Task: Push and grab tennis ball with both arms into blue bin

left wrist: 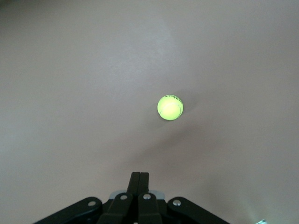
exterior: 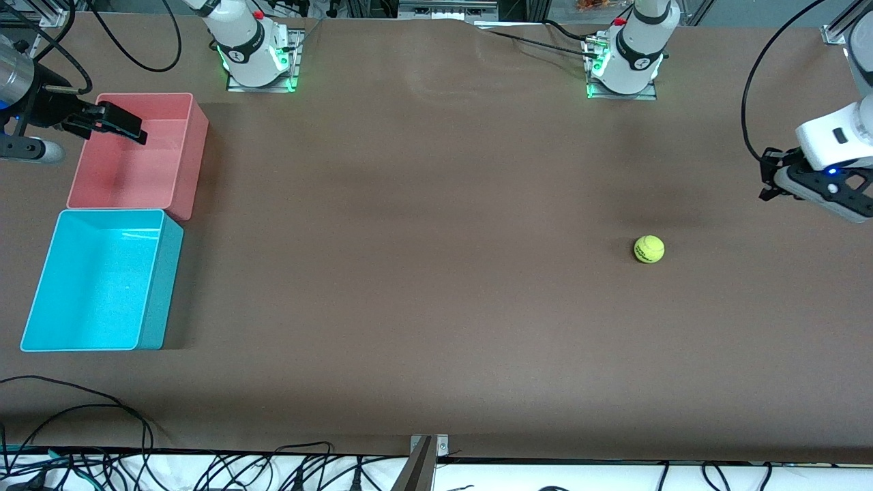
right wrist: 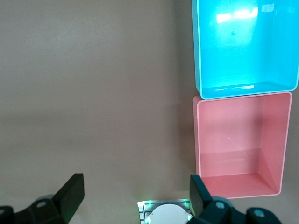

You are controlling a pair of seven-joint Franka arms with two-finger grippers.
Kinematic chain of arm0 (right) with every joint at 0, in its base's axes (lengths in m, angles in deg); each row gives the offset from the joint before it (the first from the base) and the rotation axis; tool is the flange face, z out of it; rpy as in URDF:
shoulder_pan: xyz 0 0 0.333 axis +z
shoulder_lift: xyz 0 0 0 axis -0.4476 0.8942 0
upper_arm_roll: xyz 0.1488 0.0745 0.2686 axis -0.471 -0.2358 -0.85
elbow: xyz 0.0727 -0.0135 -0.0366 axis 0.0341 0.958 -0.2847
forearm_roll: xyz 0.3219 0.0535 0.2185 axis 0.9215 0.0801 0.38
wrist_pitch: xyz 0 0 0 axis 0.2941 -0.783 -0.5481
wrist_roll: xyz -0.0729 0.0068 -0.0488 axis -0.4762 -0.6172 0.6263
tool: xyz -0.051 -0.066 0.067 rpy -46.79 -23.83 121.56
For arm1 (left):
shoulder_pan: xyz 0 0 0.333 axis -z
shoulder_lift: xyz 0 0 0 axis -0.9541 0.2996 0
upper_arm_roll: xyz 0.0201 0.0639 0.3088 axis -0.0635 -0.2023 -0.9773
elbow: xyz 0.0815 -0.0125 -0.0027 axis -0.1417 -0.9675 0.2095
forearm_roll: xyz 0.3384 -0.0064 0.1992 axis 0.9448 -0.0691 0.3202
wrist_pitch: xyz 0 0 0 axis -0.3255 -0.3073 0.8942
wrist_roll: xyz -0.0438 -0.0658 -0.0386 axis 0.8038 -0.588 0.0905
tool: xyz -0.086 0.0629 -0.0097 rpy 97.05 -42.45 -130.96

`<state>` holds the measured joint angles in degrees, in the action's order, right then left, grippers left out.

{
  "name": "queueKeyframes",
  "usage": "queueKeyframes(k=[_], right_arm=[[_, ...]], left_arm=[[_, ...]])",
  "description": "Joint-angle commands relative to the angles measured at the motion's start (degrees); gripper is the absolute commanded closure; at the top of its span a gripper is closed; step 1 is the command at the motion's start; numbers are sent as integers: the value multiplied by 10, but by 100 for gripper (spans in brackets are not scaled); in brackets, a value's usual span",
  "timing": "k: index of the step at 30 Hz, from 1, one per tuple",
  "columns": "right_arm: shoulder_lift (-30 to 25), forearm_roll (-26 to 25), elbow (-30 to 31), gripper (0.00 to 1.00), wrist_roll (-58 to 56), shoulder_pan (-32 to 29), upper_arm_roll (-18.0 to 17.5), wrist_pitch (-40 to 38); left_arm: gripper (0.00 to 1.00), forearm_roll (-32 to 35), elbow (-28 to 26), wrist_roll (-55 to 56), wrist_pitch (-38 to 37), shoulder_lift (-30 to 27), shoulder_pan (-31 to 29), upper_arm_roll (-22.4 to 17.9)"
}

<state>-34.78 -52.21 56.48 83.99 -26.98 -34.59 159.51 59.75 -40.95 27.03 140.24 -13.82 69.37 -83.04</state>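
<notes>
The tennis ball point(exterior: 648, 249) is being approached near the worktop's left-arm end by the left tool point(left wrist: 138, 179), seemingly pinched narrow; a push toward the blue bin point(exterior: 151, 286) is called for. The right tool point(right wrist: 135, 193) is being held wide over the pink bin point(exterior: 194, 146).

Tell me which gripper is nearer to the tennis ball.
Left. The left gripper hangs above the table close to the tennis ball, fingers shut. The right gripper is open over the pink bin at the right arm's end.
</notes>
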Motion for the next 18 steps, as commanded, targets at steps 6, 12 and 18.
queueKeyframes(k=[6, 12, 18], right_arm=[[2, -12, -7, 0, 3, -5, 1, 1], [5, -15, -7, 0, 3, -5, 2, 4], [12, -19, -8, 0, 3, -5, 2, 13]], left_arm=[[100, 4, -45, -109, 49, 17, 14, -4], [100, 3, -47, -178, 53, 38, 14, -4], [100, 1, -50, -269, 75, 62, 12, -4]])
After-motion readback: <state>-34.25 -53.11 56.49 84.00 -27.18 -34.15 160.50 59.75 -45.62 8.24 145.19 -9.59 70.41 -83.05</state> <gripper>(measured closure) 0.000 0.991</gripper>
